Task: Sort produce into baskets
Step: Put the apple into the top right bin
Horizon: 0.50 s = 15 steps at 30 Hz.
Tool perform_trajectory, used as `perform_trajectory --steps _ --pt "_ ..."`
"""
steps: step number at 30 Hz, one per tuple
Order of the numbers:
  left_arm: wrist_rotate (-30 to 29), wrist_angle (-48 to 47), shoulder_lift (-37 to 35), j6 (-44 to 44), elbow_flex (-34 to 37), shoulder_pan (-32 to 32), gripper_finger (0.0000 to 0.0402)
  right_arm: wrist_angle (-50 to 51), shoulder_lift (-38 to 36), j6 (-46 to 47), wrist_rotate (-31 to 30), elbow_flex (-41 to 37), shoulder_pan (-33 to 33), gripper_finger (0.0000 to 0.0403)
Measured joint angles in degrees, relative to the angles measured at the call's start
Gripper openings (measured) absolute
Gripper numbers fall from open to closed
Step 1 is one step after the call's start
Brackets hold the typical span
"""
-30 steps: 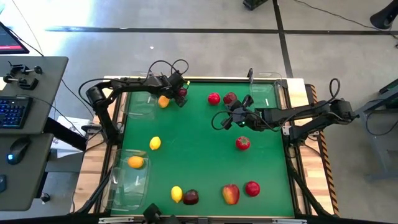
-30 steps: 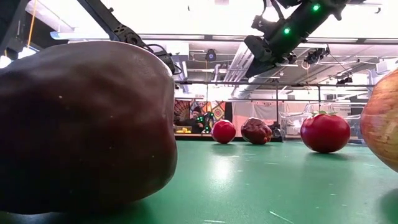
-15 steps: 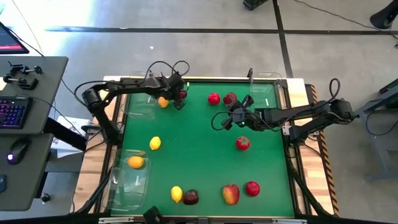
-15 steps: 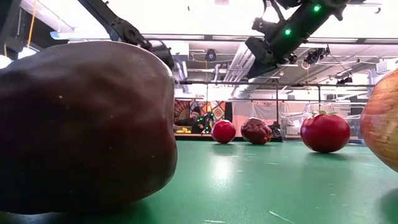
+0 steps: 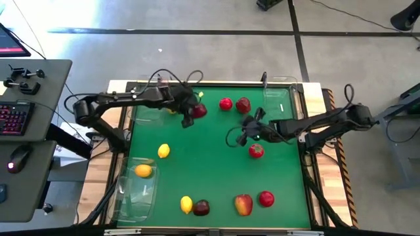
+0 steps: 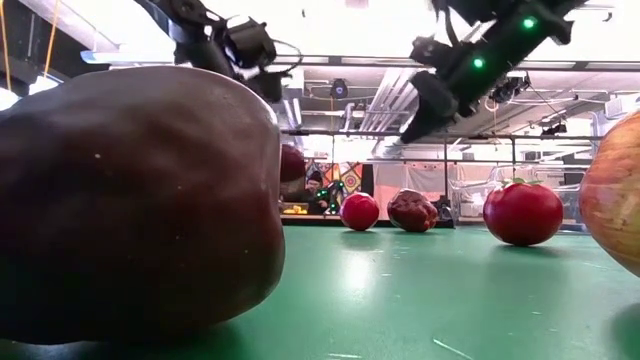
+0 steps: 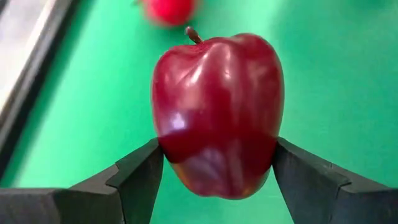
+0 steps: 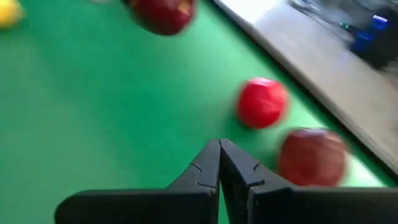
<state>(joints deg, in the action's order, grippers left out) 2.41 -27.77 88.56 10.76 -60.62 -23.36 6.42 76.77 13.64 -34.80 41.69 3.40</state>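
The left gripper has a dark red apple clamped between its two fingers, held up off the green table near the far left corner. From above, that apple sits at the tip of the left arm, just beside the clear basket at the far left edge.

The right gripper hangs over the middle of the table with its fingers pressed together on nothing. Just beside it lies a bright red fruit, and two more red ones rest close to the far edge, near the clear basket in the far right corner.

A yellow lemon lies alone toward the left side. An orange-yellow one sits in the clear basket at the near left corner. Along the near edge lie a lemon touching a dark apple, then a red-yellow apple and a bright red fruit.
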Motion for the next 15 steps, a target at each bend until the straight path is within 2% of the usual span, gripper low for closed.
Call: perform_trajectory --steps 7,9,12,15 --pt "8.8 1.0 -1.3 10.3 0.0 7.6 0.0266 -25.5 0.0 -6.3 13.8 -11.8 3.4 0.0000" --pt "8.9 0.9 -1.2 13.0 0.0 10.1 0.0266 -28.5 0.0 -8.2 16.4 -13.3 3.9 0.0000" --pt "8.9 2.0 -1.2 16.1 0.0 13.5 0.0266 -31.8 0.0 -8.6 16.6 -13.7 4.7 0.0005" --pt "8.9 3.9 -1.2 17.5 0.0 16.2 0.0266 -31.5 0.0 -8.7 18.3 -12.4 5.6 0.0029"
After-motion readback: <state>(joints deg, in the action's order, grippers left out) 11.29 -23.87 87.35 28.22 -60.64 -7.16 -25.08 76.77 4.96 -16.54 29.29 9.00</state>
